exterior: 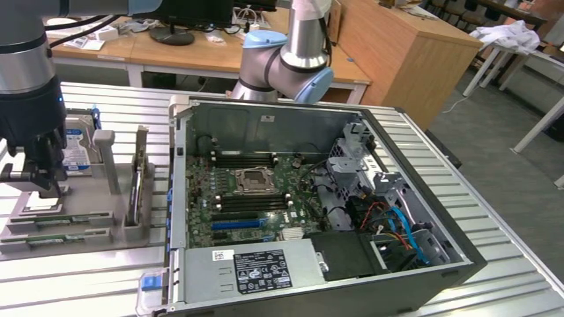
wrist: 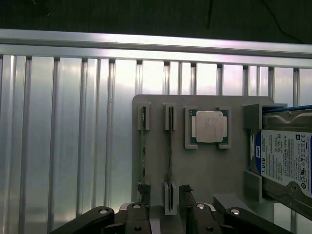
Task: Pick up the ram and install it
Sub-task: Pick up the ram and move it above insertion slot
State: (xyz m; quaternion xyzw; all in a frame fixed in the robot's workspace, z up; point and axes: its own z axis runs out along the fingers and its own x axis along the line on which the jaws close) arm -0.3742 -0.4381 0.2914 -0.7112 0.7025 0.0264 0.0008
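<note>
Your gripper (wrist: 164, 194) hangs open over the grey holder (wrist: 204, 170).
The ram (wrist: 169, 146) stands on edge in its slot, in line between the spread fingers (wrist: 185, 196), with the processor (wrist: 209, 126) beside it.

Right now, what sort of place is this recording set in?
Probably a robotics lab or workshop set up for PC assembly: an open computer case sits on a slatted aluminium table, beside a grey fixture holding parts, with wooden office desks behind.
</note>
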